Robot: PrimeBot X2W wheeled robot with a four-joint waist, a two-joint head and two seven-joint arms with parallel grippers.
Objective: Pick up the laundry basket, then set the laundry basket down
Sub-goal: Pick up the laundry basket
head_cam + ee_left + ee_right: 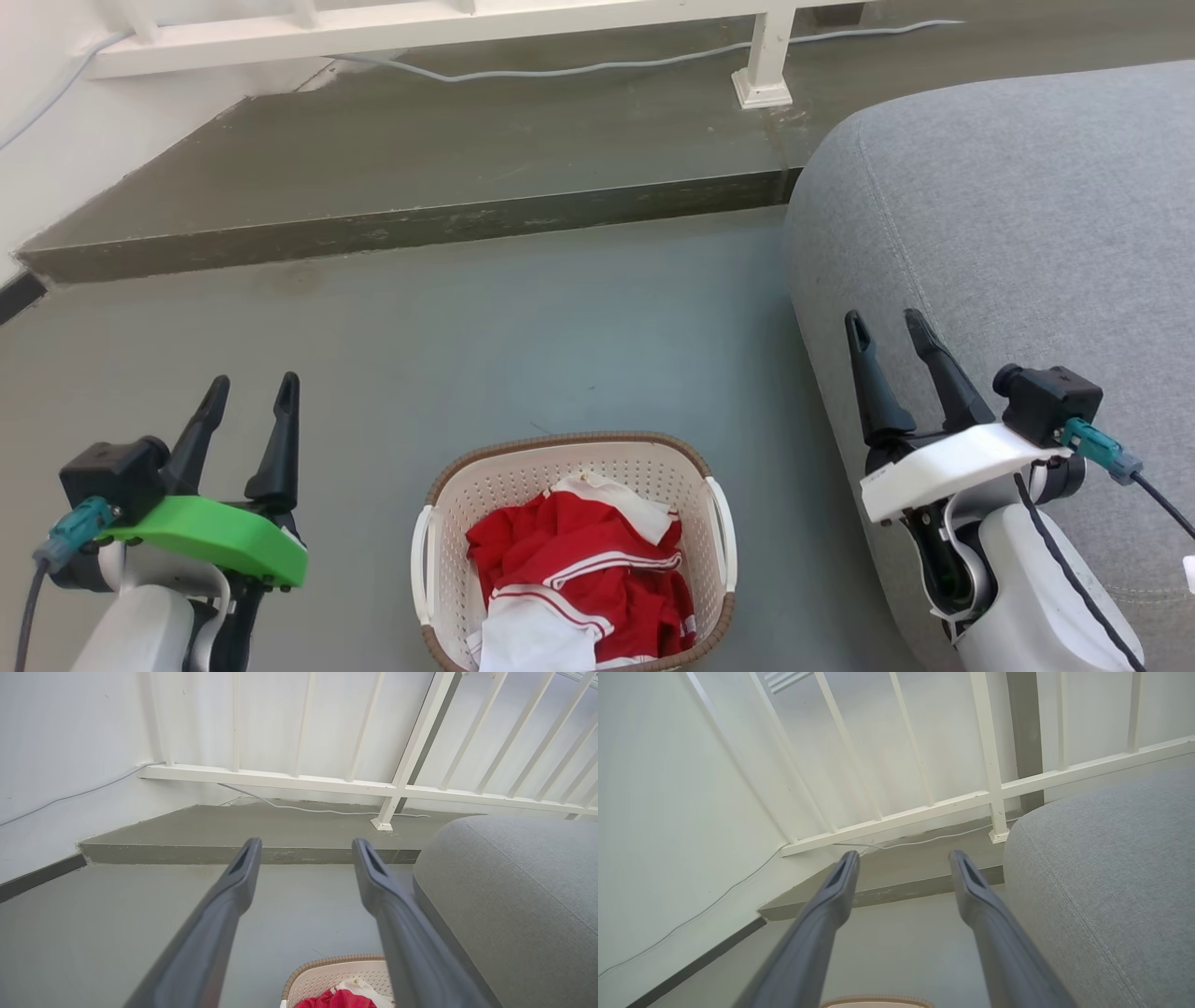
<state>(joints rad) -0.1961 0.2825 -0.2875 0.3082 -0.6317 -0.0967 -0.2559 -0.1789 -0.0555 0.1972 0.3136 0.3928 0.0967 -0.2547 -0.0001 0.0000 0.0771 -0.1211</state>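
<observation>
Smooth grey floor [560, 308] runs to a low concrete step [420, 168] under a white railing [420, 28]. The left gripper [254, 381] hovers, jaws apart and empty. Between the arms the laundry basket [523, 481], perforated cream plastic with a brown woven rim, seemingly rests on the floor, holding red and white clothes [588, 560]. The right gripper [884, 319], jaws likewise spread, hangs over the edge of a grey fabric sofa [1027, 205].

Bright even daylight, soft shadows, wide-angle wrist distortion
</observation>
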